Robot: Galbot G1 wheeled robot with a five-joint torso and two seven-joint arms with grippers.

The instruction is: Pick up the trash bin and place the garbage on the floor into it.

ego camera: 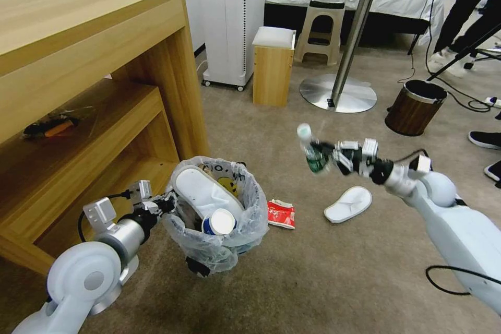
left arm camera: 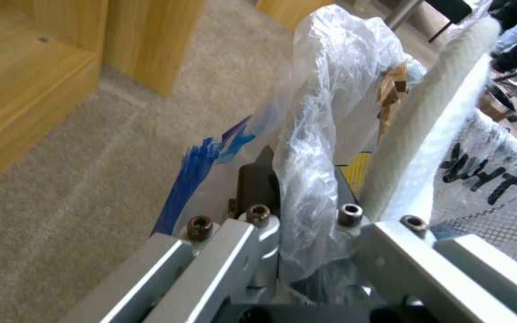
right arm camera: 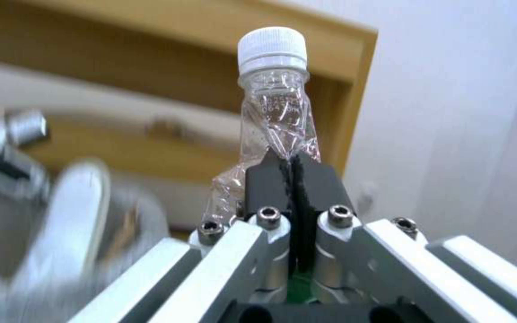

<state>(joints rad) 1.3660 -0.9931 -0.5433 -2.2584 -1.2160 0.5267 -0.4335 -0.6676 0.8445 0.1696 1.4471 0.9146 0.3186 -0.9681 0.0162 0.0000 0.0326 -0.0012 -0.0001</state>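
The trash bin (ego camera: 219,250), lined with a crinkly white bag, hangs tilted above the beige carpet, and my left gripper (ego camera: 166,203) is shut on its rim (left arm camera: 306,179). Inside it lie a white slipper (ego camera: 201,190) and a blue-white cup (ego camera: 219,222). To the right, my right gripper (ego camera: 326,159) is shut on a crushed clear bottle (ego camera: 310,148) with a white cap (right arm camera: 272,45), held in the air to the right of the bin. A red wrapper (ego camera: 281,213) and a second white slipper (ego camera: 348,203) lie on the floor (ego camera: 313,271).
A wooden desk with a shelf (ego camera: 78,88) stands close on the left. A brown wood-grain bin (ego camera: 415,107), a round table's base (ego camera: 338,93), a small wooden stool (ego camera: 273,65) and a white appliance (ego camera: 229,21) stand behind. Cables and people's shoes lie far right.
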